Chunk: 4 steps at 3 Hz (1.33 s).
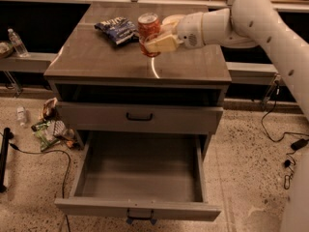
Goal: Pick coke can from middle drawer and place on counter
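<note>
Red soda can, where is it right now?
In the camera view, the red soda can is in the opening gripper above the glossy grey-brown counter, just right of the dark blue chip bag.

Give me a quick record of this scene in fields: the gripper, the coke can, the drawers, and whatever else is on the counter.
gripper: gripper over the middle of the counter, arm reaching in from the right, opening around the coke can
coke can: coke can upright in the grip; cannot tell if it touches the top
counter: counter glossy, thin white arc below the can
middle drawer: middle drawer pulled open, no can inside
upper drawer front: upper drawer front closed
chip bag: chip bag lying left of the can
white bowl: white bowl behind the gripper
</note>
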Each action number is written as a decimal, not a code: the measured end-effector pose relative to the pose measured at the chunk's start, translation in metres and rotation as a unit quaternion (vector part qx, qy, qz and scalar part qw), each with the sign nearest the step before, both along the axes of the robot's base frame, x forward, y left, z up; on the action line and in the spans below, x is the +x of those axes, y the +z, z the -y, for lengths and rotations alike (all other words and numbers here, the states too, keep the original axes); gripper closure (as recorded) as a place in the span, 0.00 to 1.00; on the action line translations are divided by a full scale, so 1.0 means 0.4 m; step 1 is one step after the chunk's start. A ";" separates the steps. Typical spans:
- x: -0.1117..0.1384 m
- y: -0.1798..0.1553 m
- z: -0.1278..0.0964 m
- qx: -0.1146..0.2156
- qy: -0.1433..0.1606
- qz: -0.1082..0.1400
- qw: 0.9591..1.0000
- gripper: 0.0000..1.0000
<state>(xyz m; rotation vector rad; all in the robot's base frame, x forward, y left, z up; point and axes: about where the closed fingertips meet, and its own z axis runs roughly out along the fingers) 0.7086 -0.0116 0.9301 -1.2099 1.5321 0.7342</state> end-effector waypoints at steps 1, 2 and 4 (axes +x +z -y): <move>0.062 -0.038 -0.019 0.005 -0.014 -0.012 1.000 0.64; 0.099 -0.072 -0.022 0.012 -0.034 -0.017 0.999 0.41; 0.125 -0.126 -0.025 0.020 -0.057 -0.030 0.998 0.00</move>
